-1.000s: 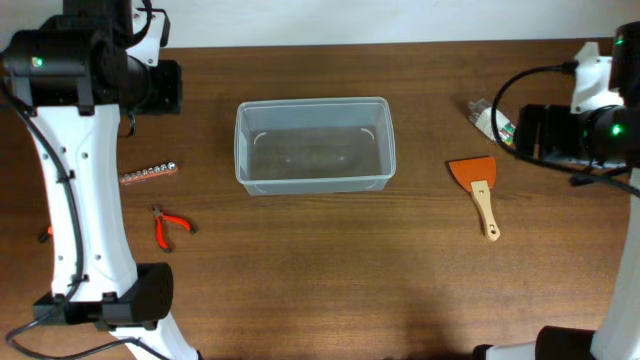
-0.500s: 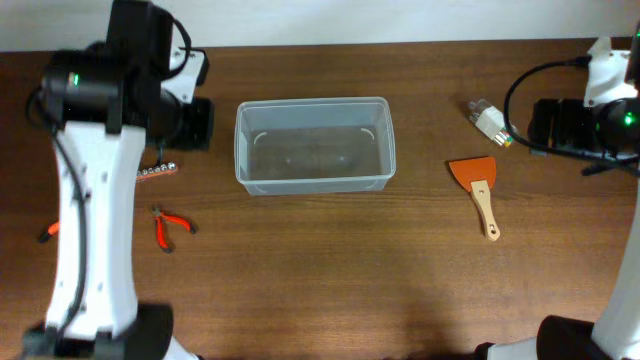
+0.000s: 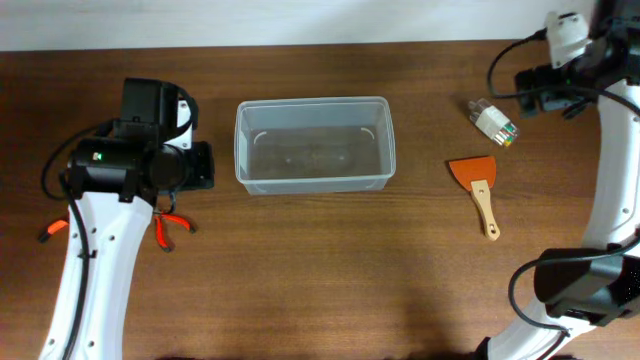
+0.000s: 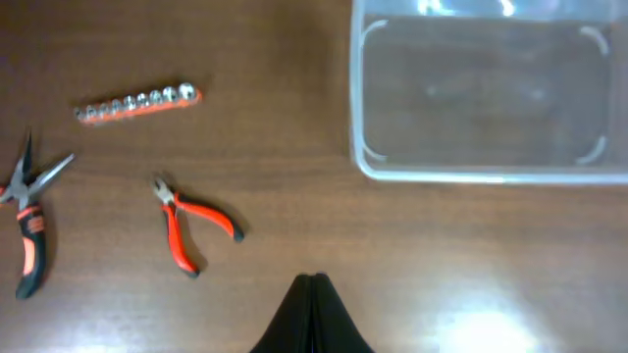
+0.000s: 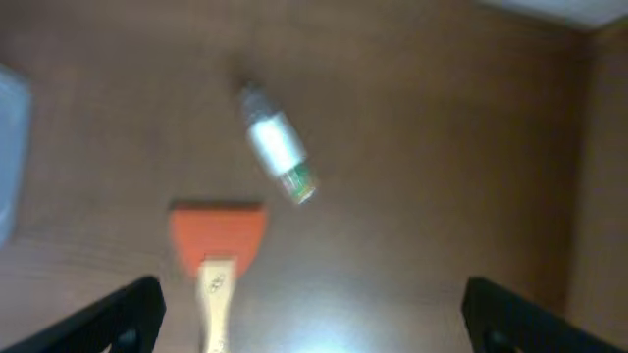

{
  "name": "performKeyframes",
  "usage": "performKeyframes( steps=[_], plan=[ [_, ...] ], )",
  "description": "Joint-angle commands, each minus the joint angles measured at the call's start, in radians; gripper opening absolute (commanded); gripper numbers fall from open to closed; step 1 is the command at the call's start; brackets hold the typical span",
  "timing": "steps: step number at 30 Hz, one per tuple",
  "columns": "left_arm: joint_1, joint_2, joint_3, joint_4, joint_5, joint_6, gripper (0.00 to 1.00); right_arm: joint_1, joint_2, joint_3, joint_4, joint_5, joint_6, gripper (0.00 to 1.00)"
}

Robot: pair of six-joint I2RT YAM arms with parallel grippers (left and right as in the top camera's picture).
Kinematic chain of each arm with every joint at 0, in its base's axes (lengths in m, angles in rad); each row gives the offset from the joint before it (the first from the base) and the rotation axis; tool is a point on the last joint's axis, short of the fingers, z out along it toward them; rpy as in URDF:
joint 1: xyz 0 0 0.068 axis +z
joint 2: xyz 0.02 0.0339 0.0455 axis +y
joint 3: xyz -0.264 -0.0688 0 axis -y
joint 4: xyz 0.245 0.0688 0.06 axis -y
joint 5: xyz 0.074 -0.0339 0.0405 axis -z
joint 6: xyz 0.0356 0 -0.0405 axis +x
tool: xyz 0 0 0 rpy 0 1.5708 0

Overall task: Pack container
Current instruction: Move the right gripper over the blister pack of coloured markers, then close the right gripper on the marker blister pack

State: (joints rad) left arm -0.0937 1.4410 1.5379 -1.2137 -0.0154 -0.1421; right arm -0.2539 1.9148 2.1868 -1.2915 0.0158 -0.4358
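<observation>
Overhead: the container (image 3: 314, 184) sits empty on the brown surface (image 3: 320, 280), toward the far edge and roughly midway between the arms; its long sides run left to right.

The left arm (image 3: 120, 170) hides much of its own side; only the red cutters (image 3: 170, 229) and an orange tip of the long-nose pliers (image 3: 52, 230) peek out beside it.

The left wrist view fills that in: a socket rail (image 4: 137, 101), an orange strip carrying a row of chrome sockets; the cutters (image 4: 191, 224); the pliers (image 4: 27, 221), one handle cut off by the left edge, with black-and-orange grips. All three lie apart from one another and left of the container (image 4: 471, 176). The left jaws show at the bottom of this view, closed tip to tip on nothing, above bare surface near the container's near-left corner.

Right side, overhead: a scraper (image 3: 478, 188) with orange blade and wooden handle, the handle toward the near edge; beyond it, and apart, lies a small white capsule (image 3: 493, 121).

The right wrist view is blurred; it gives the same scraper (image 5: 218, 257) and capsule (image 5: 278, 145), plus a sliver of the container (image 5: 8, 147) at the left edge. The right jaws stand wide open, one finger in each bottom corner with nothing between, high over the scraper.

Writing: there are coloured marks on the capsule's end — too small overhead, too blurred at the wrist to read.
</observation>
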Motion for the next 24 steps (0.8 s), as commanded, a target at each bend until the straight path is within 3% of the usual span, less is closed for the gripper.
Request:
performKeyframes(
  steps=[1,6,15,24],
  plan=[
    [0.038,-0.018,-0.003,0.034,-0.011,-0.023,0.03,-0.078,0.026,0.007,0.058,0.013,-0.032,0.98],
    [0.044,-0.017,-0.003,0.032,-0.011,-0.023,0.03,-0.127,0.139,0.007,0.106,-0.089,-0.088,0.99],
    [0.044,-0.017,-0.003,0.004,-0.011,-0.023,0.03,-0.024,0.295,0.007,0.179,-0.148,-0.294,0.99],
    [0.044,-0.017,-0.003,-0.007,-0.011,-0.023,0.03,0.003,0.401,0.007,0.182,-0.136,-0.320,0.99]
  ],
)
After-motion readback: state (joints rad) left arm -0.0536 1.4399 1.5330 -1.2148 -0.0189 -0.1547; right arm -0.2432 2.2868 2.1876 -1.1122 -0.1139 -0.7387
